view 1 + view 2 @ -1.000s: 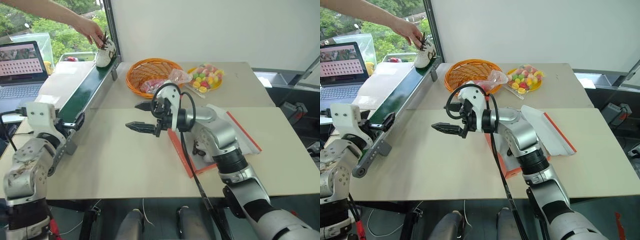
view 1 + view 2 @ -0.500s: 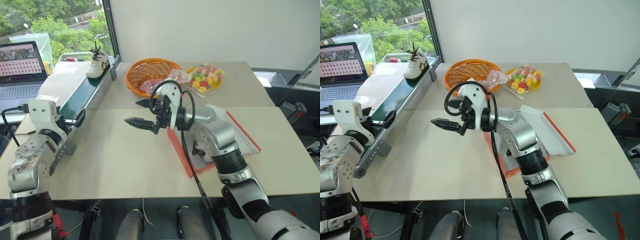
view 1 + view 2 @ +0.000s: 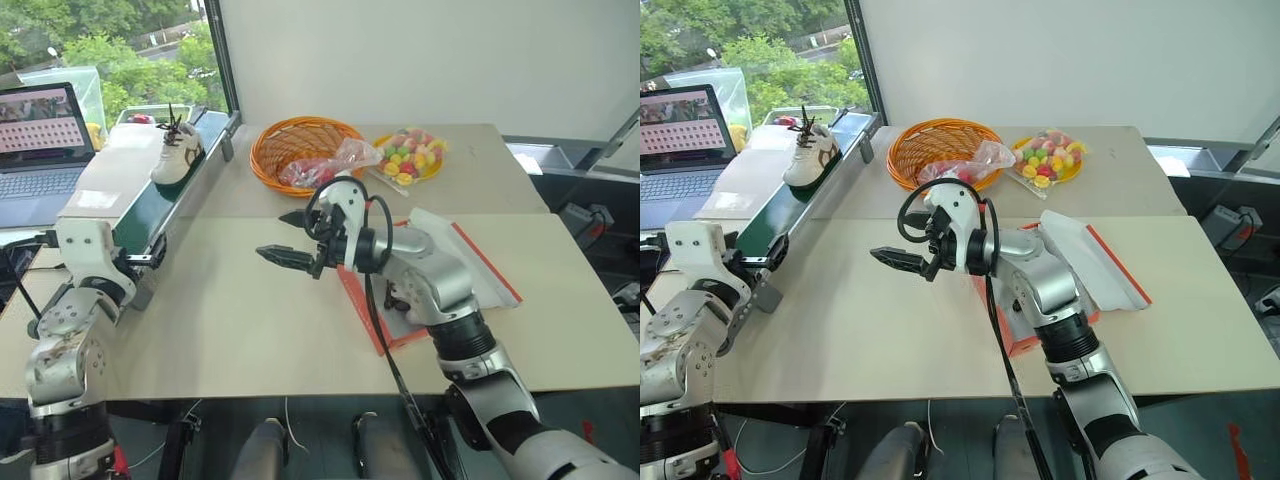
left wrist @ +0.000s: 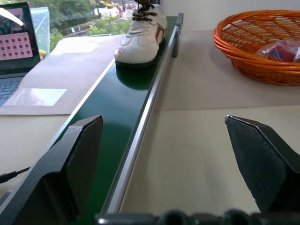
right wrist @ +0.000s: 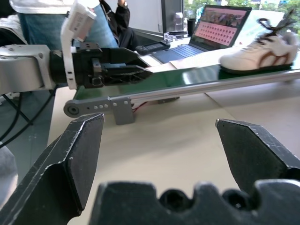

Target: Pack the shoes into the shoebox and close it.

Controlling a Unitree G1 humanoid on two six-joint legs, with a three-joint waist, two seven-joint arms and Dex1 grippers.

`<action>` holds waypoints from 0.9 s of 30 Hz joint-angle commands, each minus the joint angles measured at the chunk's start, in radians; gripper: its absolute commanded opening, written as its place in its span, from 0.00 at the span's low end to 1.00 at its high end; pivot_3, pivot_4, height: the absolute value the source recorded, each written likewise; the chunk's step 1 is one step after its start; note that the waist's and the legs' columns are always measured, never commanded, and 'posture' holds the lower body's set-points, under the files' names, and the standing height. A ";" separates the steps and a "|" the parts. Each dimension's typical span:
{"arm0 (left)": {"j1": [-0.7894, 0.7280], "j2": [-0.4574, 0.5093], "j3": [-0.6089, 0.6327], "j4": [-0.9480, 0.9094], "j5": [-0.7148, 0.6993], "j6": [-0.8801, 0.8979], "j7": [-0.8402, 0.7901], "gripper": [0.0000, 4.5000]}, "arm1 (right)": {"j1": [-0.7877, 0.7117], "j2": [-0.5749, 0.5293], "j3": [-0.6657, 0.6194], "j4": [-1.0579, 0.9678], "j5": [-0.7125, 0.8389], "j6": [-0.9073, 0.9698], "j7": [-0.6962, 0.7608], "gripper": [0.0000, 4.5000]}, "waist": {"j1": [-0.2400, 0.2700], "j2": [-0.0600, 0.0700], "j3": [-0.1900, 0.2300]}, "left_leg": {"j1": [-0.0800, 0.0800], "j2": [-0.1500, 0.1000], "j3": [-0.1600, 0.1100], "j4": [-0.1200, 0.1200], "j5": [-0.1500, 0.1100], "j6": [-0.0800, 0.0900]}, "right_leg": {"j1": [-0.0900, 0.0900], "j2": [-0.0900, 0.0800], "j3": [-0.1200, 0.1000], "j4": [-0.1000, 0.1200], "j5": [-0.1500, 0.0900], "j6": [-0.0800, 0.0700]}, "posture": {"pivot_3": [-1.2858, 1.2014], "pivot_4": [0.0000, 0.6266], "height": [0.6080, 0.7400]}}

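Shoe (image 3: 175, 156) has ridden down the green belt (image 3: 150, 205) toward the left gripper (image 3: 140, 262), person's hand gone; still ahead of its spread fingers. Right gripper (image 3: 290, 238) also spread, empty, shoebox (image 3: 470, 265) behind it. Pickup likely next.

Your two head eyes look forward and down over the whole surface (image 3: 250, 330), sharing nearly one scene | your left wrist view looks low and close along the green conveyor (image 4: 124, 110) to the shoe (image 4: 142, 34) | your right wrist view faces across the surface at that conveyor, shoe and left gripper (image 5: 140, 70).
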 commanded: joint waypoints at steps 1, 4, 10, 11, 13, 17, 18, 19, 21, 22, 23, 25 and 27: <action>0.001 0.008 0.056 -0.025 0.021 -0.037 0.042 0.99 | -0.011 0.001 -0.020 -0.027 0.015 -0.003 0.003 1.00 | 0.000 0.000 0.000 | 0.000 0.000 0.000 0.000 0.000 0.000 | 0.000 0.000 0.000 0.000 0.000 0.000 | 0.52 0.24 1.00; 0.006 -0.005 0.083 -0.021 0.024 -0.037 0.078 0.99 | -0.012 0.004 -0.019 -0.027 0.018 -0.003 0.006 1.00 | 0.001 0.000 0.000 | 0.000 0.000 0.000 0.000 0.000 0.000 | 0.000 0.000 0.000 0.000 0.000 0.000 | 0.52 0.24 1.00; 0.017 -0.021 0.087 -0.021 0.027 -0.049 0.090 0.99 | -0.009 0.006 -0.009 -0.052 0.039 -0.003 0.051 1.00 | 0.002 0.000 0.000 | 0.000 0.000 0.000 0.000 0.000 0.000 | 0.000 0.000 0.000 0.000 0.000 0.000 | 0.52 0.24 1.00; 0.015 -0.021 0.087 -0.019 0.028 -0.051 0.088 0.99 | -0.009 0.006 -0.008 -0.053 0.038 -0.005 0.054 1.00 | 0.002 0.000 0.000 | 0.000 0.000 0.000 0.000 0.000 0.000 | 0.000 0.000 0.000 0.000 0.000 0.000 | 0.52 0.24 1.00; 0.008 -0.018 0.087 -0.011 0.029 -0.060 0.085 0.99 | -0.008 0.004 -0.006 -0.055 0.039 -0.006 0.056 1.00 | 0.002 0.000 0.000 | 0.000 0.000 0.000 0.000 0.000 0.000 | 0.000 0.000 0.000 0.000 0.000 0.000 | 0.52 0.24 1.00; -0.016 0.008 0.086 0.047 0.041 -0.091 0.063 0.99 | -0.003 0.004 -0.003 -0.064 0.037 -0.003 0.054 1.00 | 0.002 0.000 0.000 | 0.000 0.000 0.000 0.000 0.000 0.000 | 0.000 0.000 0.000 0.000 0.000 0.000 | 0.52 0.24 1.00; -0.023 0.017 0.087 0.076 0.045 -0.102 0.054 0.99 | -0.002 0.004 -0.003 -0.066 0.038 -0.003 0.052 1.00 | 0.001 0.000 0.000 | 0.000 0.001 0.000 0.000 0.000 0.000 | 0.000 0.001 0.000 0.000 0.000 0.000 | 0.52 0.24 1.00; -0.030 0.029 0.085 0.109 0.053 -0.120 0.043 0.99 | -0.001 0.004 -0.004 -0.067 0.037 -0.002 0.051 1.00 | 0.000 0.000 0.000 | 0.000 0.001 0.000 0.000 0.000 0.000 | 0.000 0.001 0.000 0.000 0.000 0.000 | 0.52 0.24 1.00; -0.047 0.055 0.077 0.179 0.065 -0.157 0.015 0.99 | 0.001 0.002 -0.005 -0.069 0.035 -0.003 0.047 1.00 | 0.000 0.000 0.000 | 0.001 0.001 0.000 0.000 0.000 0.000 | 0.000 0.001 0.000 0.000 0.000 0.000 | 0.52 0.24 1.00; -0.063 0.073 0.072 0.225 0.069 -0.178 -0.008 0.99 | 0.001 0.001 -0.005 -0.071 0.033 -0.003 0.045 1.00 | 0.000 0.000 0.000 | 0.001 0.001 0.000 0.000 0.000 0.000 | 0.000 0.002 -0.001 0.000 0.000 -0.001 | 0.52 0.24 1.00; -0.074 0.084 0.068 0.257 0.070 -0.194 -0.024 0.99 | 0.002 0.000 -0.005 -0.073 0.032 -0.003 0.043 1.00 | 0.001 0.000 0.000 | 0.001 0.002 0.000 0.000 0.000 0.000 | 0.000 0.002 -0.001 0.000 0.001 -0.001 | 0.52 0.24 1.00; -0.104 0.113 0.062 0.339 0.076 -0.225 -0.050 0.99 | 0.003 -0.002 -0.007 -0.078 0.031 -0.001 0.037 1.00 | 0.002 0.000 0.000 | 0.001 0.002 0.000 0.000 0.000 0.000 | 0.000 0.002 -0.001 -0.001 0.001 -0.001 | 0.52 0.24 1.00; -0.131 0.137 0.053 0.415 0.079 -0.240 -0.079 0.99 | 0.005 -0.005 -0.008 -0.084 0.030 0.000 0.031 1.00 | 0.002 0.000 0.000 | 0.000 0.002 0.000 0.000 0.000 0.000 | 0.000 0.002 -0.001 -0.001 0.001 -0.001 | 0.52 0.24 1.00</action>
